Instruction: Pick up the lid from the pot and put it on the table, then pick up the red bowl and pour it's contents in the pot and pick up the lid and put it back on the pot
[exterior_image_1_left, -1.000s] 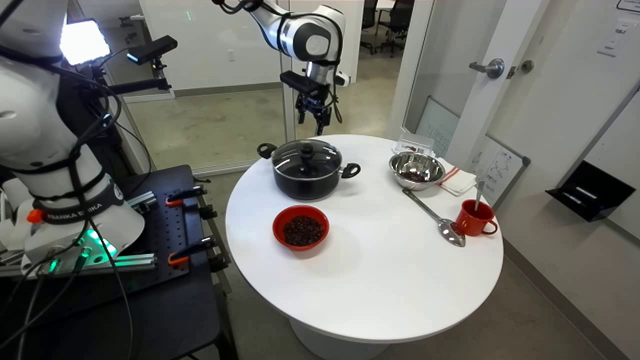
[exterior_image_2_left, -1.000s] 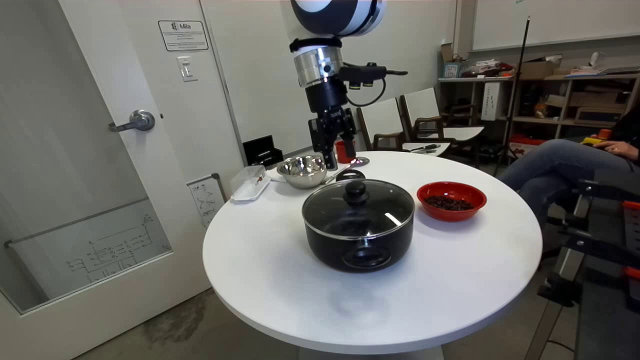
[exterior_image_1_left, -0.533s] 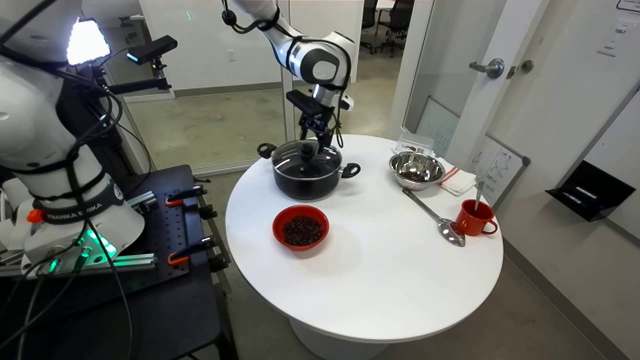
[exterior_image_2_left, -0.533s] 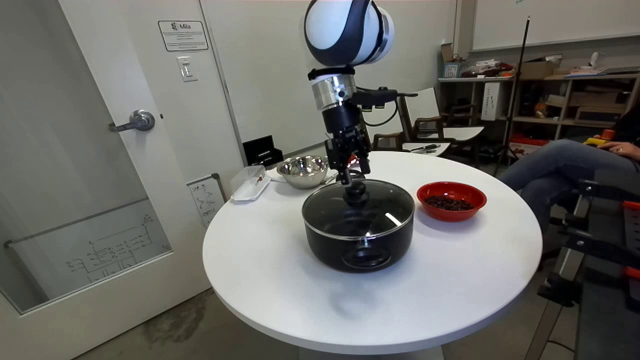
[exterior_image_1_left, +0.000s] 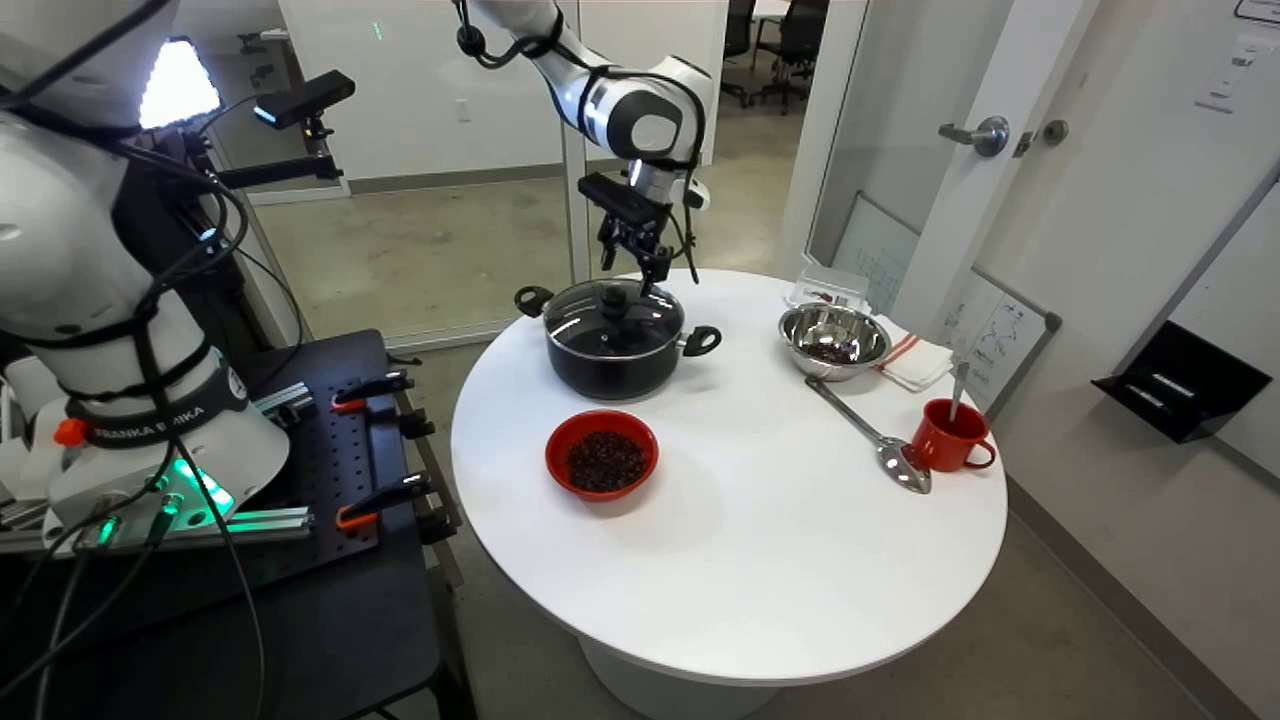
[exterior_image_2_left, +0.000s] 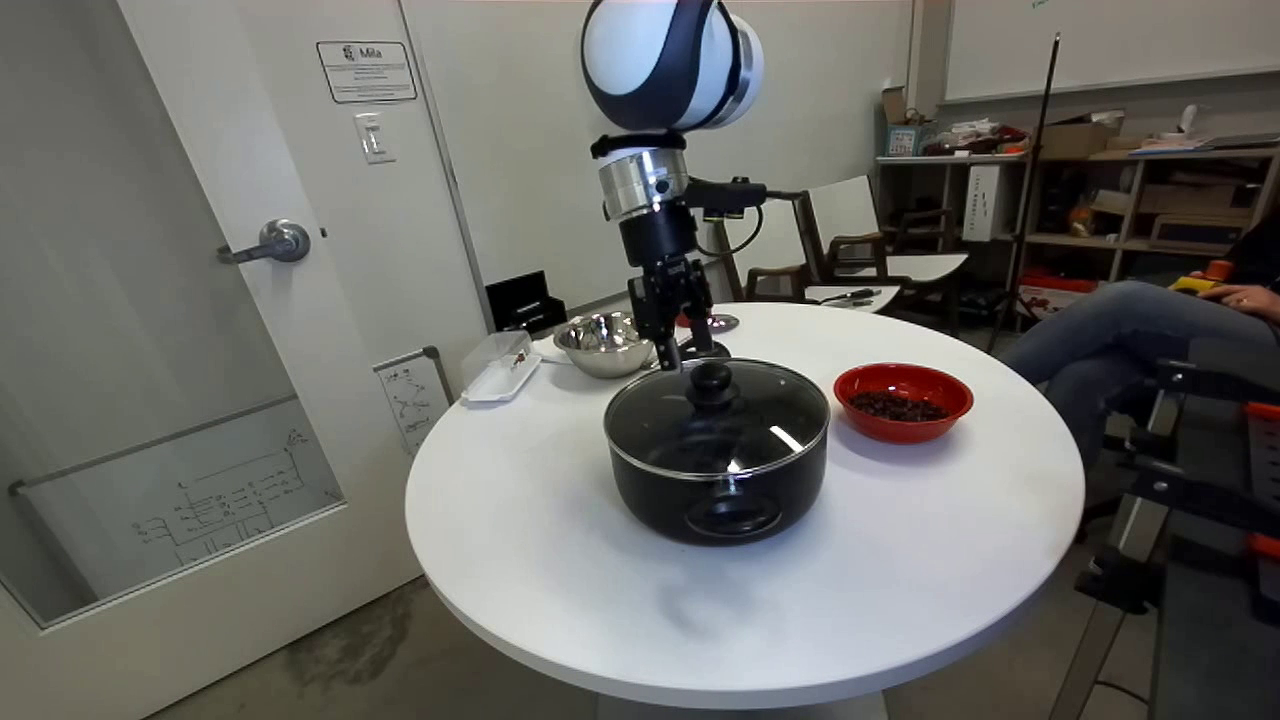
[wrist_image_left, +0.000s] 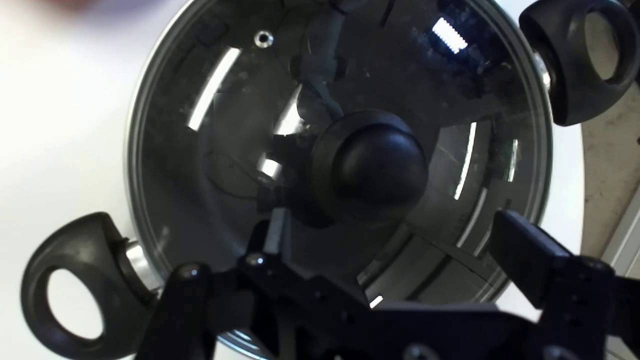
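Observation:
The clear glass lid (exterior_image_1_left: 575, 325) with its black centre knob (exterior_image_2_left: 711, 380) rests on the black pot (exterior_image_1_left: 608, 375) in both exterior views. The pot stands on the round white table (exterior_image_1_left: 760, 560). My gripper (wrist_image_left: 392, 220) is open and empty above the lid. In the wrist view the knob (wrist_image_left: 382, 167) lies just ahead of the gap between the fingers, nearer the left finger. In an exterior view my fingertips (exterior_image_2_left: 687, 357) are beside the knob, apart from it. The red bowl (exterior_image_2_left: 900, 430) holds dark small pieces and stands beside the pot.
A steel bowl (exterior_image_1_left: 835, 368) with some dark contents stands across the table. Near it are a clear plastic box (exterior_image_1_left: 828, 285), a folded cloth (exterior_image_1_left: 915, 362), a metal spoon (exterior_image_1_left: 858, 412) and a red mug (exterior_image_1_left: 935, 440). The pot's handles (wrist_image_left: 82, 285) stick out sideways.
My gripper has come down towards the lid over the past second. Since half a second ago it has shifted slightly up and back from the knob. The lid, pot and red bowl stay put.

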